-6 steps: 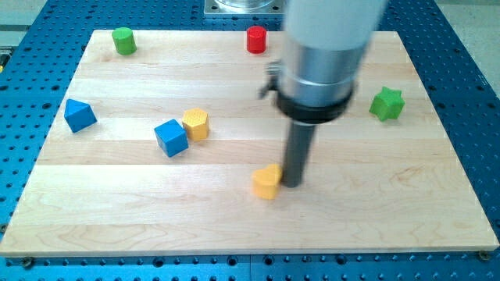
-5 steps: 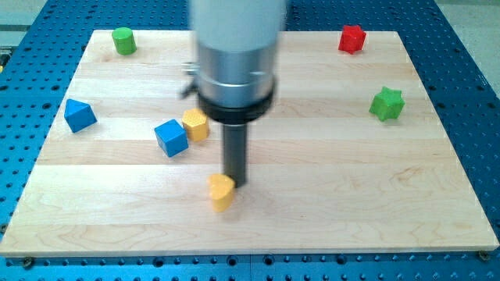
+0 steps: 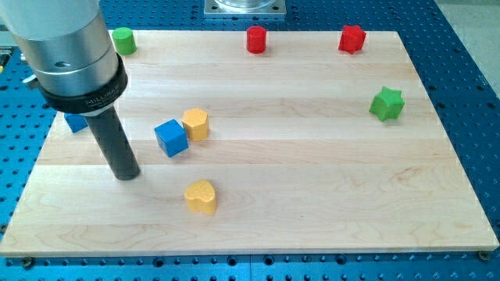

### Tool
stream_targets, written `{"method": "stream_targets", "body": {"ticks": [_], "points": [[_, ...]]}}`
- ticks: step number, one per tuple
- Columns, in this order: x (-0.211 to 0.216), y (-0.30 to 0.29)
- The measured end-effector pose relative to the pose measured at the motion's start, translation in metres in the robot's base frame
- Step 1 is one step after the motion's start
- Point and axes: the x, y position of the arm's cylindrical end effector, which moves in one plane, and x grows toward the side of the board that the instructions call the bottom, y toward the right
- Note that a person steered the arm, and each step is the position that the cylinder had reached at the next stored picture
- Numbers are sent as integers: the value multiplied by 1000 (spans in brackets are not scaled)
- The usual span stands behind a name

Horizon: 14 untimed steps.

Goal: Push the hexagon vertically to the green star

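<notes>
resting on the wooden board (image 3: 312, 195), my tip (image 3: 126, 176) is sitting left of the blue cube (image 3: 171, 137); the yellow hexagon block (image 3: 196, 123) is touching that cube, well apart from the green star block (image 3: 387, 103). the arm is hiding most of a blue block (image 3: 75, 122). no claw is showing, only the rod.

Counted on the wooden board (image 3: 312, 195): eight blocks in total. Two yellow: one hexagon (image 3: 196, 123), one heart shape (image 3: 201, 196). Two blue: one cube (image 3: 171, 137), one partly hidden block (image 3: 75, 122) behind the arm. Two red: one cylinder (image 3: 256, 39), one star (image 3: 352, 38). Two green: one cylinder (image 3: 123, 40), one star (image 3: 387, 103).
</notes>
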Motion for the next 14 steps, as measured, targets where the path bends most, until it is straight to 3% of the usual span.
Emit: {"method": "stream_targets", "body": {"ticks": [2,4,6,7,10,13,14], "points": [[-1,-2],[-76,19],[-84,160],[-59,189],[-103,229],[-93,257],[-43,282]]}}
